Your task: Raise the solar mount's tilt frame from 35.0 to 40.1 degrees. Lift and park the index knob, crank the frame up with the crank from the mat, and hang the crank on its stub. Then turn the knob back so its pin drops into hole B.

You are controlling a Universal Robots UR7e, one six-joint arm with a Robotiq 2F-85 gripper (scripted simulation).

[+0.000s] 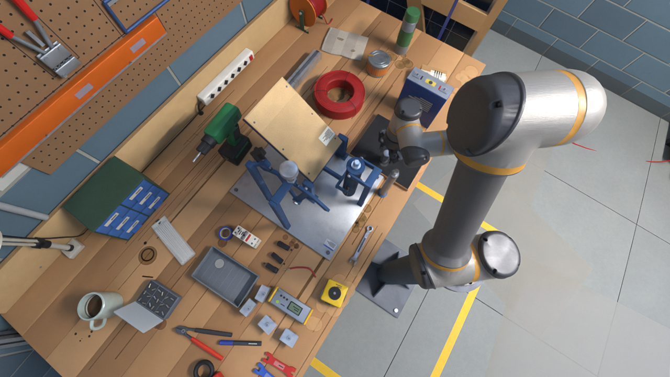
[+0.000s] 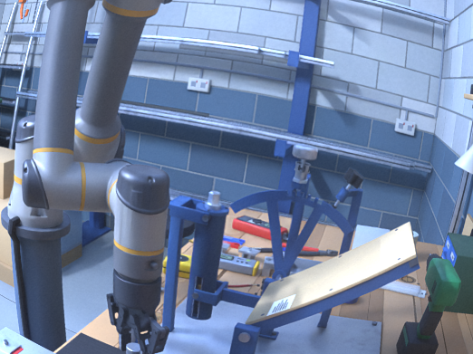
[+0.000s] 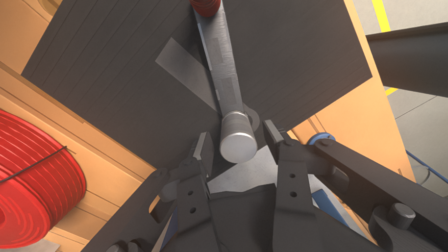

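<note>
My gripper (image 3: 238, 141) hangs open over the near edge of the dark mat (image 3: 188, 72), its fingers on either side of the crank's upright grey hub (image 3: 238, 142) and holding nothing. The crank (image 3: 224, 78) lies flat on the mat, its grey arm running away to a red handle (image 3: 205, 5). On the steel base plate the blue solar mount carries the tan tilt frame (image 1: 293, 127), sloping down toward the screw post (image 1: 354, 174). The grey index knob (image 2: 304, 153) stands raised above the blue sector arc (image 2: 290, 202). A blue-footed stub (image 1: 389, 182) stands at the bench edge by the mat.
A red wire coil (image 1: 339, 94) lies just beyond the mat, and a blue box (image 1: 426, 94) stands by it. A green drill (image 1: 220, 131) sits behind the mount. A spanner (image 1: 361, 244) lies by the plate's near corner. The bench edge runs just beside the mat.
</note>
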